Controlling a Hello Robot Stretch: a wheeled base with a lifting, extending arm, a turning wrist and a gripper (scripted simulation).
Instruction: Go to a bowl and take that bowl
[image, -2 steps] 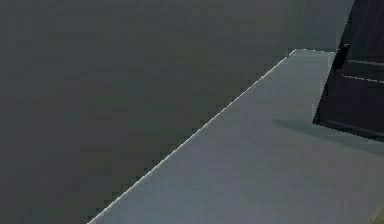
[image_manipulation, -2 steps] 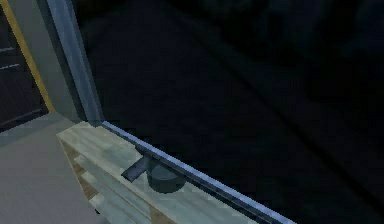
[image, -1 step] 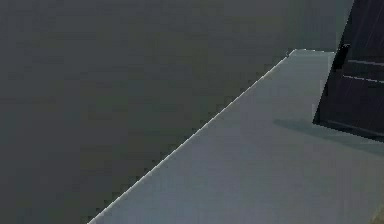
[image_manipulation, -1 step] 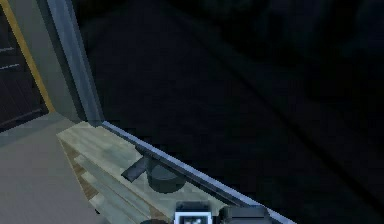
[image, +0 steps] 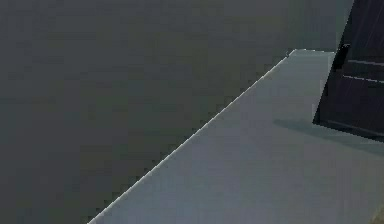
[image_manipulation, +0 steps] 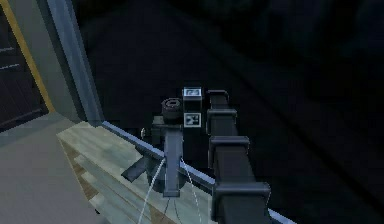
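In the arm side view my arm (image_manipulation: 238, 165) rises from the bottom edge as a dark square bar, with two white marked squares (image_manipulation: 191, 108) at its far end. Left of them is the gripper (image_manipulation: 160, 180), its dark body pointing down and its thin fingers (image_manipulation: 153, 188) lying over a pale wooden slatted surface (image_manipulation: 95, 160). With that wood right behind the fingers, I cannot tell whether the gripper holds anything.
A blue-grey rail (image_manipulation: 75, 60) slants down past the gripper, with darkness beyond it. In the forward view a dark wall (image: 110, 80) takes up the left, grey floor (image: 260, 150) runs along it, and a dark cabinet (image: 355, 80) stands at the right edge.
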